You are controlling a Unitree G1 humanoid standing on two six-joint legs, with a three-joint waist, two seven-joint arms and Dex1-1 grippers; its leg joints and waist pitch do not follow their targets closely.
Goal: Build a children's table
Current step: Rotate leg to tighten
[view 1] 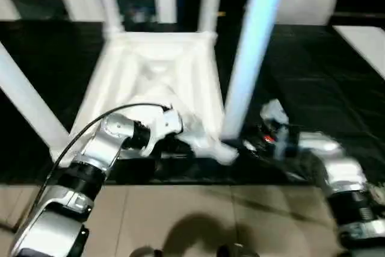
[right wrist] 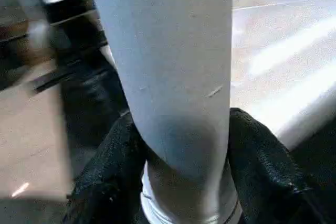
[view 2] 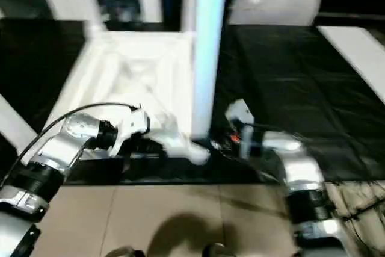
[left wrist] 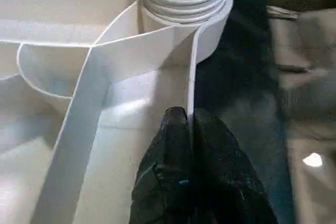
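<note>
On the black mat [view 1: 313, 82], the children's table's white top [view 1: 156, 82] lies underside up, X-ribs showing, with legs already standing in its far corner sockets. At its near right corner a leg [view 1: 249, 52] stands upright in the socket (its collar ridges sit just above the socket rim), and the right end effector [right wrist: 184, 166] has its two black fingers closed around it low down. The left end effector [left wrist: 189, 129] is pinched shut on the top's thin near edge wall, just beside that socket.
</note>
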